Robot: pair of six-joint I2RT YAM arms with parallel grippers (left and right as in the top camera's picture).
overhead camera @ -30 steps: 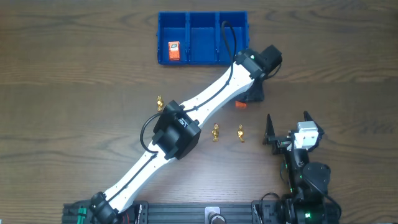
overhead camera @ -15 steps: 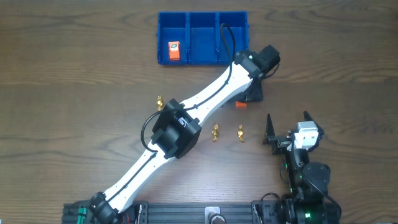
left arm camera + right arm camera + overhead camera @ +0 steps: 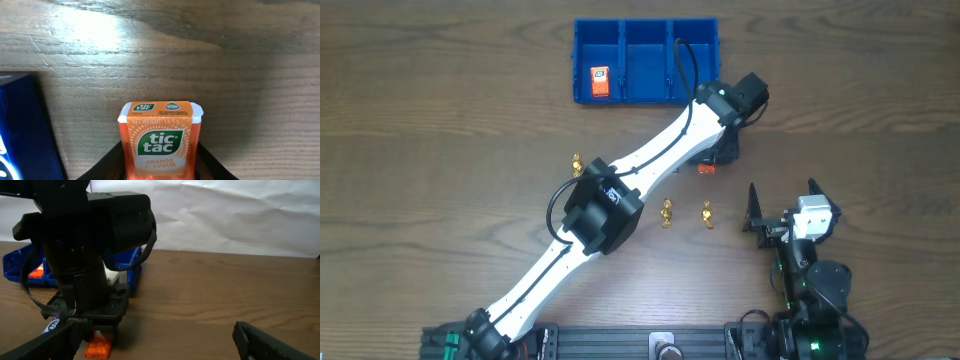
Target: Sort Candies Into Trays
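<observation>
**Operator:** What does the top view give me?

**Legend:** You see the brown wood-grain table (image 3: 440, 120) with a blue plastic three-compartment tray (image 3: 645, 98) at its far edge. A small orange candy pack (image 3: 601, 83) lies in the tray's left compartment. The left arm crosses the middle, and its left gripper (image 3: 713, 160) sits just in front of the tray's right end. An orange rectangular plastic candy box (image 3: 706, 167) pokes out beneath it. Three gold-wrapped candies (image 3: 667, 212) lie scattered on the wood, well apart from the tray. The right gripper (image 3: 782, 205) stands near its base, fingers spread wide with nothing between them.

**Operator:** And the left wrist view?

**Legend:** It shows you the grip, which the top view hides. The left gripper (image 3: 161, 162) is clamped on the orange rectangular plastic candy box (image 3: 161, 135), one dark finger (image 3: 107, 162) against each side and the label facing the camera. A dark blue pack (image 3: 25, 130) lies just beside it.

**Operator:** The right wrist view?

**Legend:** It gives you a side look. The box (image 3: 97, 347) hangs low under the left gripper (image 3: 97, 330), outside the tray (image 3: 20, 260). You cannot tell whether the box touches the table (image 3: 210, 295). A white sheet (image 3: 225, 215) closes off the room behind.
</observation>
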